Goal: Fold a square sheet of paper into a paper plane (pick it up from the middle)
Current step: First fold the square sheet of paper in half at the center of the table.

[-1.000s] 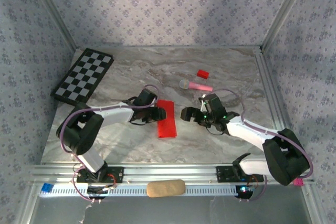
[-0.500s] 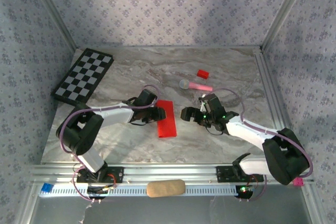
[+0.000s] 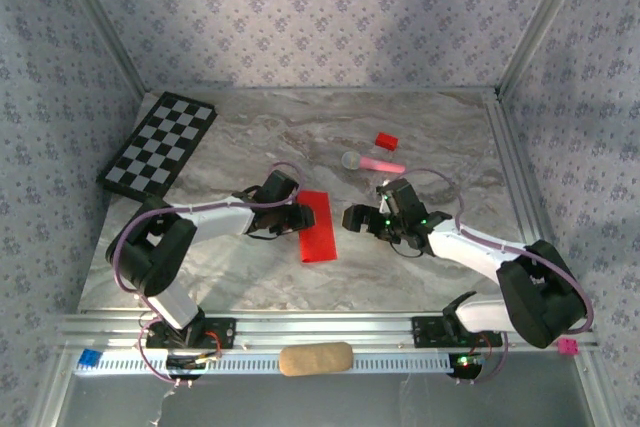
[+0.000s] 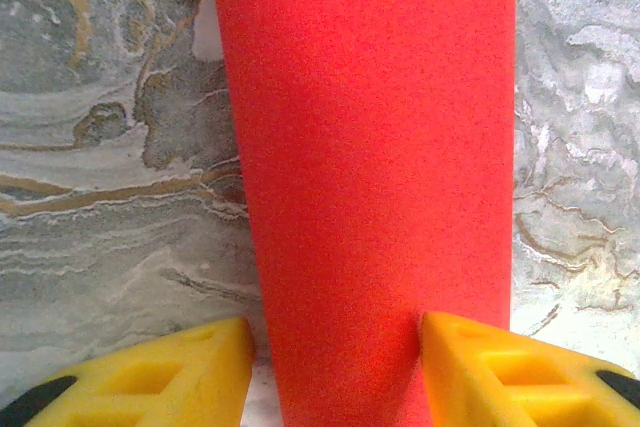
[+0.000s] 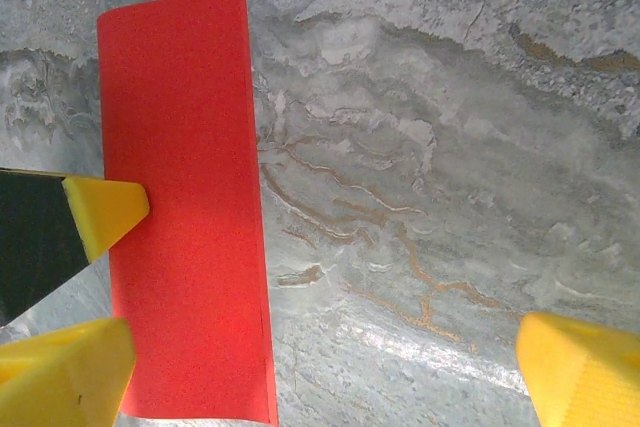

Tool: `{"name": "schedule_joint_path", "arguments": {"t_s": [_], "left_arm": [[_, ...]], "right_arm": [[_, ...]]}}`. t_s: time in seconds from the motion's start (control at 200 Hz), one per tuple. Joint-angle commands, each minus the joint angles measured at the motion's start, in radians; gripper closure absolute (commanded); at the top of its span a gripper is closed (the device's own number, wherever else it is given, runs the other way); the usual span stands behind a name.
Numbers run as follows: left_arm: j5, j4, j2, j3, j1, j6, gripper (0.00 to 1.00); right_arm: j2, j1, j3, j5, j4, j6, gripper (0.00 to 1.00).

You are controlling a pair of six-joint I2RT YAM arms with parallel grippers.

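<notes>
Bright red folded paper sheet (image 3: 318, 227) lies on the marbled tabletop (image 3: 450, 137).
At its 9 o'clock, the left gripper (image 4: 335, 367) is half-spread, flanking it; at 3 o'clock, the right gripper (image 5: 320, 377) is spread wide.

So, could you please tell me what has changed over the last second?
The right gripper barely moved, its jaws still wide open. Nothing was taken hold of or let go. The left gripper and the paper stayed where they were.
</notes>
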Motion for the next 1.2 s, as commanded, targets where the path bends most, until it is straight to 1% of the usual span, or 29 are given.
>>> {"name": "schedule_joint_path", "arguments": {"t_s": [0.0, 0.06, 0.195, 0.465, 0.77, 1.199], "left_arm": [[-0.057, -0.086, 0.046, 0.007, 0.012, -0.016, 0.49], [-0.052, -0.087, 0.055, 0.011, 0.011, -0.016, 0.49], [-0.071, -0.147, 0.078, 0.043, 0.012, -0.001, 0.48], [-0.064, -0.219, 0.154, 0.093, 0.012, 0.059, 0.48], [-0.08, -0.245, 0.18, 0.108, 0.007, 0.092, 0.48], [-0.086, -0.231, 0.214, 0.109, 0.003, 0.079, 0.47]], "right_arm": [[0.007, 0.008, 0.034, 0.022, -0.036, 0.009, 0.0], [0.008, 0.01, 0.034, 0.025, -0.036, 0.008, 0.0], [0.007, 0.01, 0.04, 0.031, -0.049, 0.004, 0.0], [0.007, 0.009, 0.043, 0.058, -0.07, -0.003, 0.0], [0.008, 0.011, 0.043, 0.065, -0.076, -0.01, 0.0], [0.011, 0.012, 0.04, 0.055, -0.055, -0.008, 0.0]]}}
